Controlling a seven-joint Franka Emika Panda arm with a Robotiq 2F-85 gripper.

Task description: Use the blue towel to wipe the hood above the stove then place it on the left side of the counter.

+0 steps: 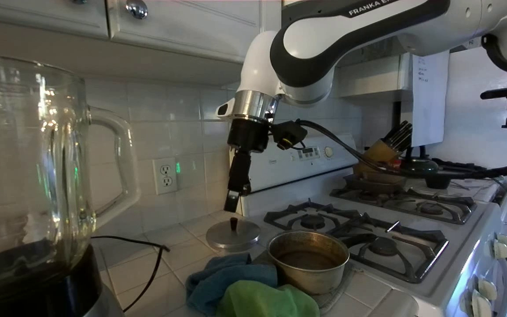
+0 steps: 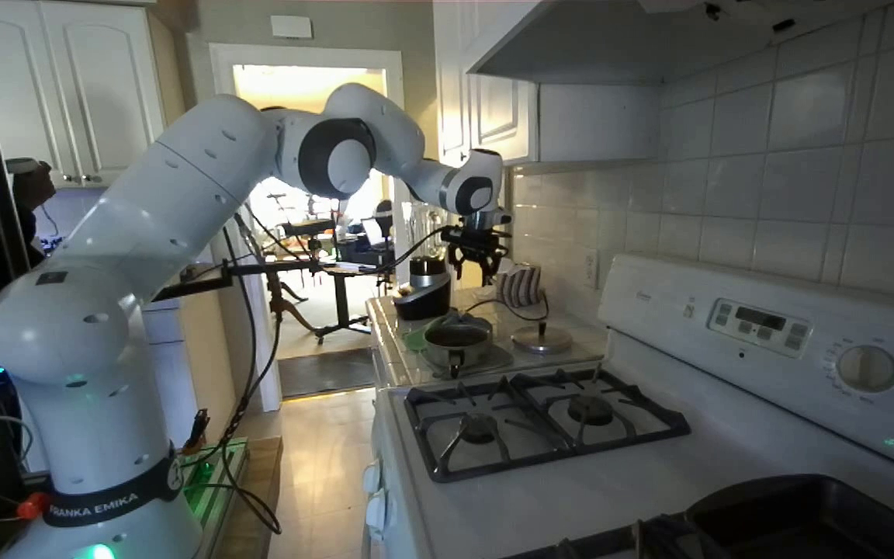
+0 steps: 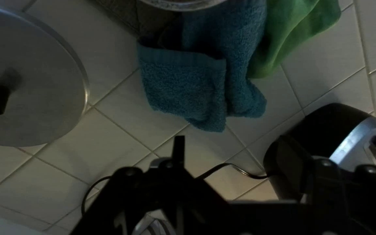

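The blue towel [image 1: 225,281] lies crumpled on the white tiled counter [image 1: 143,273], beside a green cloth [image 1: 266,301] and a pot. In the wrist view the towel [image 3: 188,85] shows ahead of the fingers. In an exterior view it is mostly hidden behind the pot. My gripper [image 3: 235,150] is open and empty, its fingers wide apart above the counter. It also hangs above the counter in both exterior views [image 1: 232,200] [image 2: 474,270], apart from the towel. The hood [image 2: 571,46] is above the stove [image 2: 540,497]; part of it [image 1: 370,83] shows behind the arm.
A metal pot [image 1: 308,268] stands by the stove edge. A lid [image 1: 231,235] with a dark knob lies near the wall. A glass blender [image 1: 60,176] stands on the counter, its cord [image 3: 219,168] on the tiles. A striped item [image 2: 519,285] is near the wall.
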